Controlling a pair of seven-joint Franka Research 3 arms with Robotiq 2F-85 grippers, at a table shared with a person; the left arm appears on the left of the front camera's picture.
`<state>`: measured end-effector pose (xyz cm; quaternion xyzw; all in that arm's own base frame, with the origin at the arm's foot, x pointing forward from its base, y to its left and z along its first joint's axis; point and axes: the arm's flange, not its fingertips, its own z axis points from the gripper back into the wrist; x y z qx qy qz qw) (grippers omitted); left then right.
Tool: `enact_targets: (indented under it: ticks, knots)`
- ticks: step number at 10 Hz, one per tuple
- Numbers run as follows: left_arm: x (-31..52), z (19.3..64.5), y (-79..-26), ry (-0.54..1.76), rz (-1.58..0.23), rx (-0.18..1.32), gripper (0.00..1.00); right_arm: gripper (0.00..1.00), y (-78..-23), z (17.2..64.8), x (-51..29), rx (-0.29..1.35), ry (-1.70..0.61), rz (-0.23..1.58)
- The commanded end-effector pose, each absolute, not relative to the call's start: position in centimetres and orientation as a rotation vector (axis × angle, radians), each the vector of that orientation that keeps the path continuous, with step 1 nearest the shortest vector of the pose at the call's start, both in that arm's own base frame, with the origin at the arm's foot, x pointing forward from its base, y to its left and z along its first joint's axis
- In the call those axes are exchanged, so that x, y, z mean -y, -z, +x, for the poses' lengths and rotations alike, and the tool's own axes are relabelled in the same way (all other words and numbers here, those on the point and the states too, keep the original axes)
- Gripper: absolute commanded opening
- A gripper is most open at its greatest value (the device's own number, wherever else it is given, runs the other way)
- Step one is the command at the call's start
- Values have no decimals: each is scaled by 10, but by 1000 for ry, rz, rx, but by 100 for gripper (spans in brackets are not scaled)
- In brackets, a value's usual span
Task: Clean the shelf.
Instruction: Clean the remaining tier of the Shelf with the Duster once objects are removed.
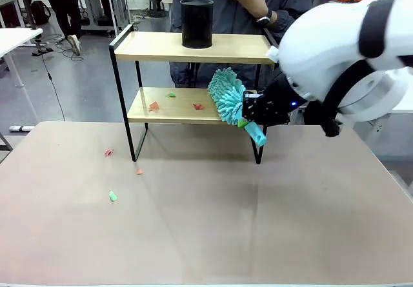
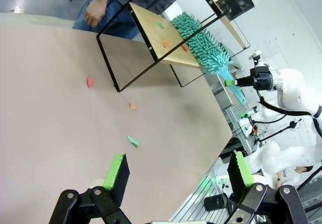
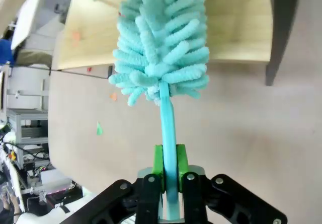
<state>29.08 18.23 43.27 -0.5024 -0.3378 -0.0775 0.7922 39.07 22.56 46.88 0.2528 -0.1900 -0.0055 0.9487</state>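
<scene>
The shelf [image 1: 193, 47] stands at the table's far side, two light wooden boards in a black frame. My right gripper [image 1: 248, 120] is shut on the handle of a teal fluffy duster [image 1: 226, 95], whose head lies on the right end of the lower board [image 1: 174, 105]. In the right wrist view the green pads [image 3: 158, 164] clamp the duster's handle [image 3: 167, 128]. Small red and green paper scraps [image 1: 153, 106] lie on the lower board. My left gripper [image 2: 178, 171] hangs open over the table, nothing between its fingers.
A black cylindrical container [image 1: 196, 23] stands on the top board. Loose scraps [image 1: 108, 152] lie on the table [image 1: 206, 222] left of the shelf's front leg. A person [image 1: 245, 3] stands behind the shelf, one hand raised.
</scene>
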Motion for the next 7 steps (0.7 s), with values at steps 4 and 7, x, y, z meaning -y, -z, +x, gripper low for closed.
enact_targets:
  ticks: [4, 7]
  knots:
    - [-180, 290, -432, 178, -1095, 758, 100, 0, -461, 403, -258, 387, 1, 496]
    - [-180, 290, -432, 178, -1095, 758, 100, 0, -462, 407, -280, 356, -82, 520]
